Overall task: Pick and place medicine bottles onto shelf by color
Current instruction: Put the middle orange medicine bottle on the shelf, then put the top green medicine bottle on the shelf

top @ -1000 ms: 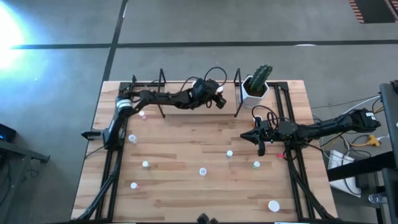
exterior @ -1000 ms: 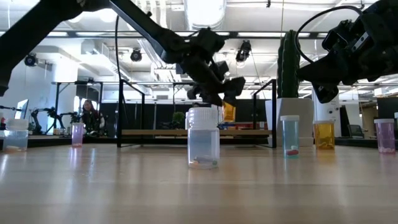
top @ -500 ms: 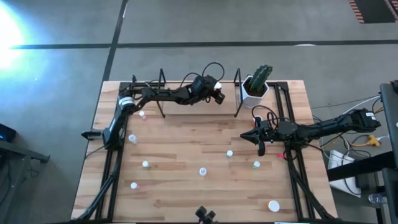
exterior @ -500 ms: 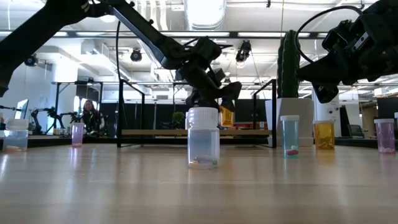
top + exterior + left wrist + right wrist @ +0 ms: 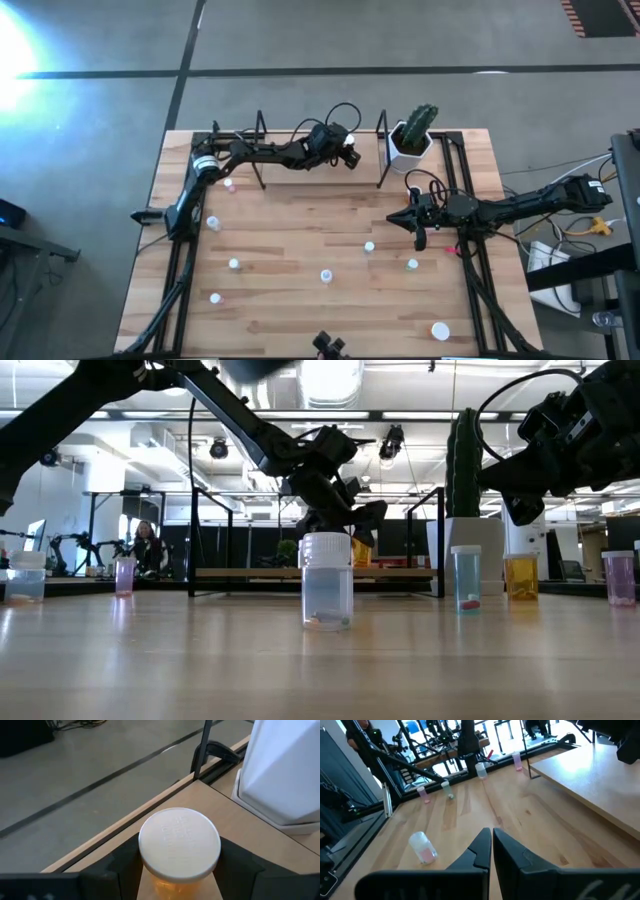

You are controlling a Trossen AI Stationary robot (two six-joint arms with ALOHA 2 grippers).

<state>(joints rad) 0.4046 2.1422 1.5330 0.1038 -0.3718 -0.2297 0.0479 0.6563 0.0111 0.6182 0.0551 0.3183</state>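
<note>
1. Since a second ago the left gripper (image 5: 349, 155) has lowered the orange white-capped medicine bottle (image 5: 179, 849) toward the low light-wood shelf with thin black uprights (image 5: 290, 176); in the low view the bottle now hangs lower, close above the board. The right arm has not moved.
2. The left gripper's dark fingers (image 5: 239, 865) are clamped on the orange bottle's sides, just under its matte, embossed cap.
3. In the left wrist view the bottle sits near the table's back edge, with the smooth white faceted pot of the green cactus (image 5: 409, 143) just beside it past a black upright.
4. Down the table's left side stand several small white-capped bottles (image 5: 213, 222), well apart; more are scattered toward the front, among them a clear one (image 5: 326, 580).
5. The planked wooden table (image 5: 300, 225) has open room at its middle.
6. The right gripper (image 5: 417, 229) hovers at the table's right, fingers pressed together, empty.
</note>
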